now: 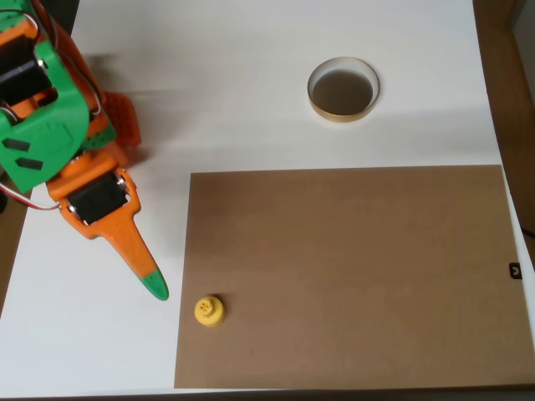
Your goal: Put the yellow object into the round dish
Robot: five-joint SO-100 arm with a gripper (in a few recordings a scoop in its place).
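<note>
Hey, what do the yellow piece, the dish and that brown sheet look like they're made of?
Yellow piece: likely moulded plastic, with saturated even colour and a slight sheen. Dish: tan rim and dark matte inside, perhaps wood or ceramic; the overhead view leaves it open. Brown sheet: flat, dull and uniform, probably cardboard or fibreboard.

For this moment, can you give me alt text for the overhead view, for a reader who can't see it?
An orange and green robot gripper points down-right, its tip just left of a small yellow object at the left edge of a brown board. A round dish sits empty on the white table beyond the board.
</note>
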